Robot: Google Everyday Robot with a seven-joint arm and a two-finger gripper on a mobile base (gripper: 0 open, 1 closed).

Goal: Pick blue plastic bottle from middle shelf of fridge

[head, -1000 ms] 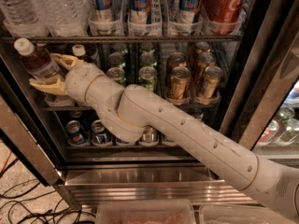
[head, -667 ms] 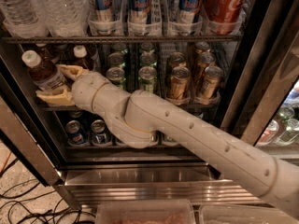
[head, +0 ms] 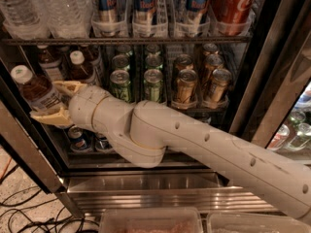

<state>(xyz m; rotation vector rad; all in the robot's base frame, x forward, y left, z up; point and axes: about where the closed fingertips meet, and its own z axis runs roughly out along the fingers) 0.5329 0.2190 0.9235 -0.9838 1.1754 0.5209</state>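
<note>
From my remote station, the claw (head: 46, 101) is clenched on the blue plastic bottle (head: 35, 90) at the left front edge of the middle shelf (head: 194, 109) of the fridge (head: 146, 188). One tan finger (head: 68, 86) lies above the white label and the other (head: 51, 118) below it. The bottle is tilted, with its white cap toward the upper left, just beside the dark door frame. The pale arm (head: 204, 144) reaches in from the lower right across the fridge opening. Two more brown bottles (head: 80, 69) stand behind the claw, with green cans (head: 120, 84) and gold cans (head: 184, 84) to their right on the same rack. Above sit water bottles (head: 63, 8), tall blue cans (head: 146, 4) and a red cola can (head: 233, 4).
</note>
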